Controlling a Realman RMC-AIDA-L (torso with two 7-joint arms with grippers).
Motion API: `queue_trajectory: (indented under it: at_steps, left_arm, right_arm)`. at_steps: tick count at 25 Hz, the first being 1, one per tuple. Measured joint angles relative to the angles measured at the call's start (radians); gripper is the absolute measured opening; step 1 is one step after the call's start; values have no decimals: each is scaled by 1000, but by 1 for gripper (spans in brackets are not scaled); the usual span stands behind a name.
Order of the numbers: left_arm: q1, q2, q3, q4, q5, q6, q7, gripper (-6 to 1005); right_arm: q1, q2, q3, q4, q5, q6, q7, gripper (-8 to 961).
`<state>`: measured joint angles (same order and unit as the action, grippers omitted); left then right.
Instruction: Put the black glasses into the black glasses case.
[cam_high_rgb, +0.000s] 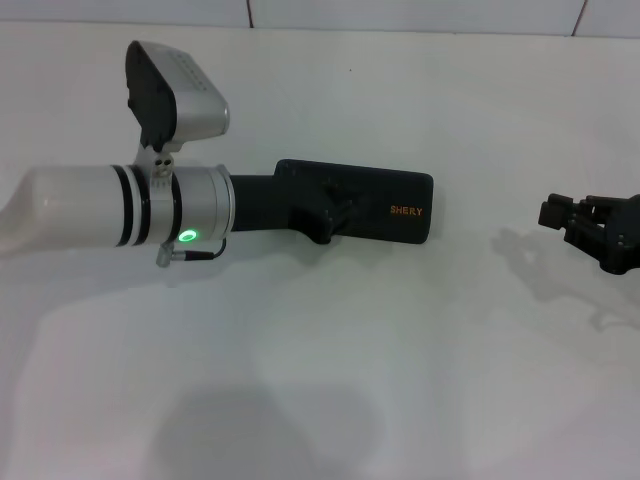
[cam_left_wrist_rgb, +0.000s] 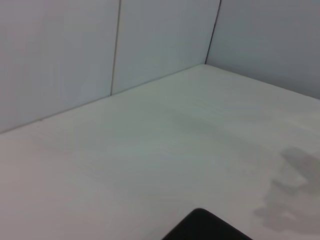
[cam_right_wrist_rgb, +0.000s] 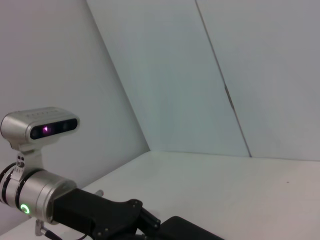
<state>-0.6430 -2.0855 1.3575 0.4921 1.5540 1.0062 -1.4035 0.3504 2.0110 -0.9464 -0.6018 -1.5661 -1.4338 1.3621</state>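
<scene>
Left arm reaches in from the left over the white worktop, its chunky black left gripper lying on the lid of the matte black oblong hard-shell glasses case. Can't tell whether its fingers are wide or narrow; they merge with the lid. The case looks shut, sits mid-worktop, long axis left-right, with the orange "SHERY" lettering at its right end. The black glasses aren't visible in any view, possibly already inside. Step, as a judgement: closing or pressing down the lid, near the end of the task. Next move calls for keeping the left gripper on the case's left end while the right gripper comes in to grip the right end. Far right, the black right gripper hovers idle at the edge, well apart from the case, empty, fingers somewhat apart.
</scene>
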Motion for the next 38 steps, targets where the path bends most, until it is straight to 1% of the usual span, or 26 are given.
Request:
queue_trajectory:
  at_steps: [3, 5, 6, 7, 8, 12, 13, 14, 15, 17, 18, 20, 21, 23, 25, 27, 29, 32, 34, 37, 38]
  left_arm:
    - [12, -1, 0, 0, 0, 27, 6, 241]
    - [31, -2, 0, 26, -3, 63, 18, 244]
    - [54, -3, 0, 65, -8, 99, 24, 246]
    - [112, -4, -2, 165, -21, 165, 20, 247]
    - [112, -4, -2, 165, -21, 165, 20, 249]
    - [225, 1, -30, 344, -80, 283, -20, 255]
    - [242, 3, -43, 365, -91, 313, -19, 257]
    - [262, 6, -74, 390, -107, 375, -2, 258]
    - [270, 7, -91, 395, -109, 410, 12, 260]
    - [288, 8, -158, 391, -113, 546, 108, 263]
    - [294, 10, -174, 385, -111, 580, 139, 264]
    - [308, 22, -219, 357, -104, 684, 216, 267]
    - [310, 34, -226, 338, -103, 716, 220, 269]
    - [308, 58, -234, 305, -106, 765, 213, 365]
    - [303, 72, -239, 287, -110, 793, 200, 462]
    - [300, 81, -246, 281, -98, 814, 184, 562]
    - [301, 83, -246, 281, -89, 815, 181, 666]
    - [310, 92, -250, 279, -73, 816, 172, 666]
    - [313, 94, -255, 279, -71, 817, 170, 666]
    - [324, 90, -296, 275, -45, 819, 170, 667]
    - [324, 90, -296, 275, -45, 819, 170, 667]
  right_arm:
    - [0, 1, 0, -2, 0, -3, 0, 213]
    - [1, 2, 0, -3, 0, -4, 0, 220]
    - [1, 2, 0, -3, 0, -5, 0, 224]
    - [1, 2, 0, -3, 0, -10, -1, 228]
    - [1, 2, 0, -3, 0, -23, -7, 232]
    - [1, -1, 0, -16, 0, -111, -46, 247]
    - [1, -1, 0, -23, 1, -143, -60, 251]
    - [1, 0, 0, -30, 3, -173, -74, 255]
    - [3, 1, 0, -35, 5, -197, -84, 259]
    - [15, 3, -6, -42, 8, -241, -92, 267]
    - [23, 4, -8, -42, 9, -257, -92, 270]
    - [53, 8, -20, -32, 11, -296, -90, 278]
    - [70, 11, -35, -26, 11, -309, -88, 282]
    - [94, 14, -72, -22, 12, -315, -84, 318]
    - [115, 14, -107, -20, 12, -315, -80, 354]
    - [134, 15, -135, -18, 13, -312, -76, 389]
    - [147, 17, -155, -17, 18, -311, -76, 425]
    - [156, 17, -198, -24, 43, -311, -76, 479]
    - [157, 17, -221, -29, 58, -309, -77, 572]
    - [158, 17, -233, -31, 65, -312, -81, 712]
    - [158, 17, -234, -31, 66, -314, -82, 741]
